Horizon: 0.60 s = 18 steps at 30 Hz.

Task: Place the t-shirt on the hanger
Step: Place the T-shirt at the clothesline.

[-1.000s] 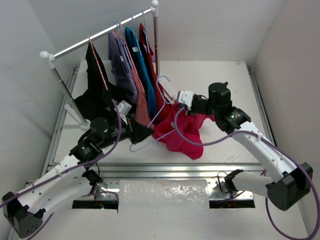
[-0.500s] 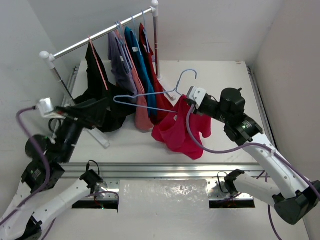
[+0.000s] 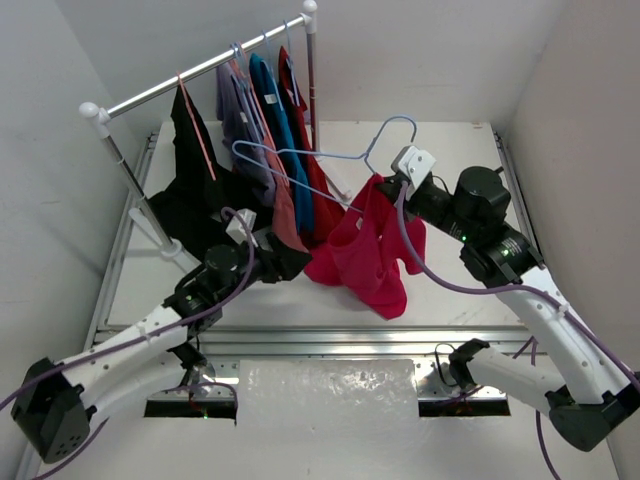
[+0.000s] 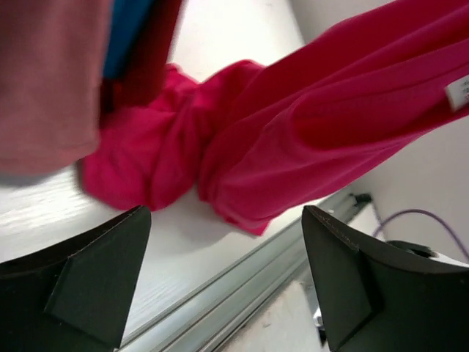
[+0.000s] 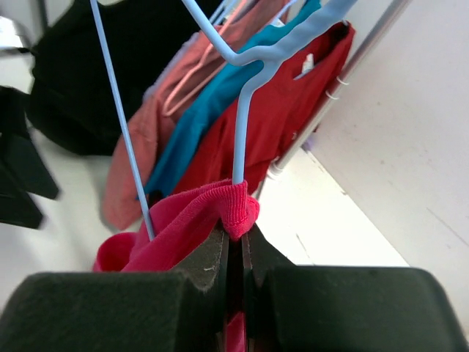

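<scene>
Right claw [image 5: 234,246] clamped on t-shirt [image 3: 365,250] collar and hanger [image 5: 242,139] wire together, held above counter [image 3: 450,145]. Shirt hangs bunched below it, hem on counter; one end of hanger inside shirt, other not yet. Left claw [image 4: 220,286] apart, empty, facing the low folds. No bins; rack [image 3: 200,75] behind holds other shirts [image 3: 275,110].

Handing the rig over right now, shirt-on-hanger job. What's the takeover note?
Left hand: open, empty, over the table, facing the bunched lower part of the t-shirt.
Right hand: shut on the t-shirt's collar and the wire of the hanger together, raised.
The t-shirt hangs from that pinch, its lower end on the table. The hanger is tilted in the air beside the clothes rail, one arm bare, the other inside the shirt.
Done: both lifted. Left: get the hanger's bare arm inside the shirt's other shoulder.
</scene>
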Each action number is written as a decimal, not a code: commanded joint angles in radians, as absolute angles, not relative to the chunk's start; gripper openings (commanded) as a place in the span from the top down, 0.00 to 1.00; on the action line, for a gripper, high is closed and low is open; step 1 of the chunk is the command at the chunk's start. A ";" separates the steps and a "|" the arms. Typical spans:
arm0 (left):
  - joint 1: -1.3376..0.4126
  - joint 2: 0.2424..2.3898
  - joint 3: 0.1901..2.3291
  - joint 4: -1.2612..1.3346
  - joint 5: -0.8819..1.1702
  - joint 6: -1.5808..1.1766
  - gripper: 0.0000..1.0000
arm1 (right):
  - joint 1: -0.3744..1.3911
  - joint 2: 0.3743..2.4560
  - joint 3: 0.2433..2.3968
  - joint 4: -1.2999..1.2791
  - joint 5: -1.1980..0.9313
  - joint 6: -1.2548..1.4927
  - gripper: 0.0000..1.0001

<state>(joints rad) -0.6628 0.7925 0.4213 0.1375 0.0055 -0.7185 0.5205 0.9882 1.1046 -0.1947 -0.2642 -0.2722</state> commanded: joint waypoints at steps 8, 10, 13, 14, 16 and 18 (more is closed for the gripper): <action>-0.676 1.005 0.502 0.634 0.158 -0.778 0.14 | 0.522 0.979 1.135 -0.167 -0.386 -0.192 1.00; -0.675 1.055 0.528 0.615 0.170 -0.785 0.16 | 0.522 0.976 1.131 -0.147 -0.405 -0.181 1.00; -0.678 1.107 0.529 0.621 0.198 -0.790 0.26 | 0.522 0.974 1.135 -0.140 -0.394 -0.181 1.00; -0.681 1.118 0.529 0.624 0.204 -0.792 0.27 | 0.523 0.976 1.140 -0.140 -0.391 -0.181 1.00; -0.690 1.152 0.531 0.617 0.199 -0.779 0.29 | 0.522 0.979 1.147 -0.138 -0.400 -0.176 1.00; -0.693 1.184 0.529 0.626 0.205 -0.775 0.37 | 0.522 0.973 1.149 -0.126 -0.419 -0.157 1.00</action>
<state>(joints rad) -0.6769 1.1549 0.4999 0.5568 0.1757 -0.7830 0.5205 0.9844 1.1046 -0.2184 -0.3759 -0.1963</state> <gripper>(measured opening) 0.688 0.053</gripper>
